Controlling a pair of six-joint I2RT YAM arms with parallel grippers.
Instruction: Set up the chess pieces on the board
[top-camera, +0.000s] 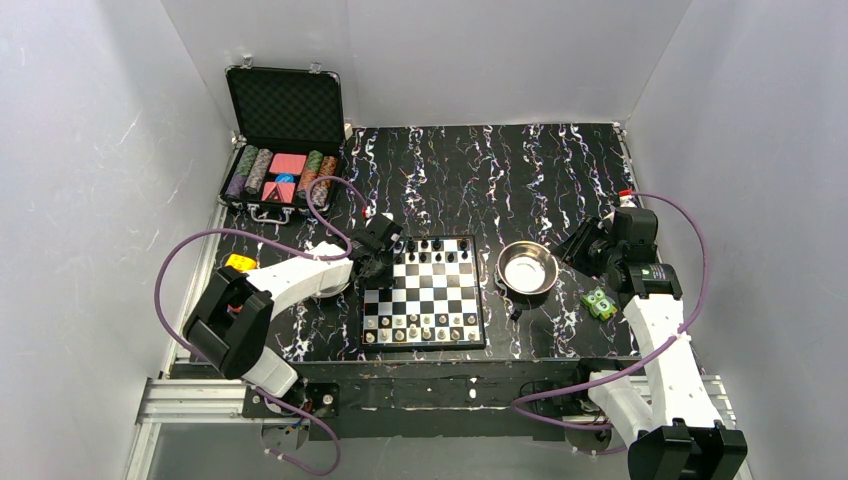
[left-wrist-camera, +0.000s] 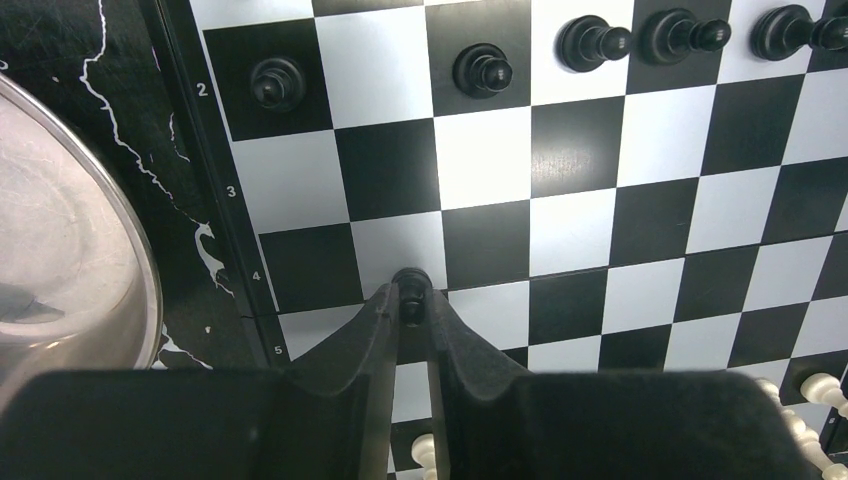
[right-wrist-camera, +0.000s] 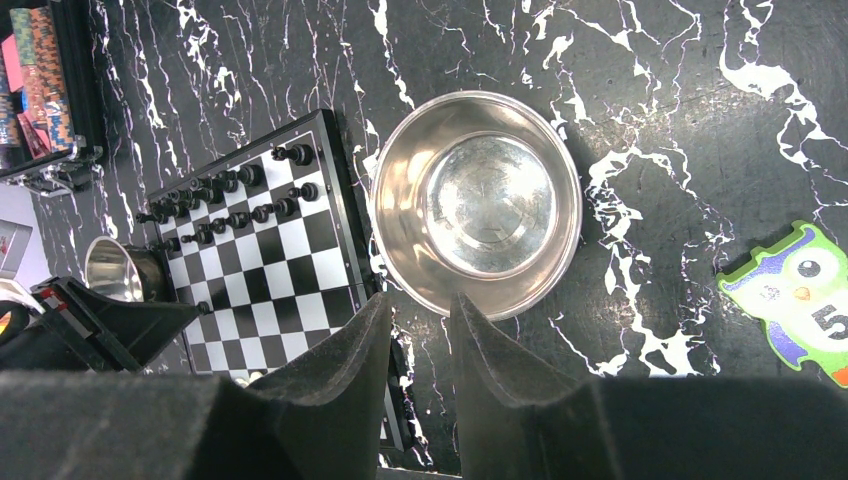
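Top external view, near to far: we are listing what is standing on the marbled table (top-camera: 560, 180).

1. White pieces (top-camera: 420, 328): we are finding these lining the two nearest rows of the board (top-camera: 425, 292), which is lying flat at the table's middle.
2. Left gripper (left-wrist-camera: 410, 292): it is hanging over the board's left side, about the middle rows. Its fingers are drawn in narrow and are pinching a small black piece (left-wrist-camera: 410, 308) at their tips. We are not able to tell whether that piece is touching the square below.
3. Left bowl (left-wrist-camera: 70, 250): steel, sitting just beside the board's left rim, under the left arm.
4. Owl tile (top-camera: 600, 303): green, lying near the right arm.
5. Right gripper (right-wrist-camera: 420, 300): it is hovering just off the right rim of the right bowl (right-wrist-camera: 560, 230), just right of the board. Its fingers are standing apart, holding nothing.
6. Black pieces (top-camera: 435, 250): standing along the far two rows.
7. Case (top-camera: 285, 105): standing open at the far left, with poker chips (top-camera: 250, 165) inside.
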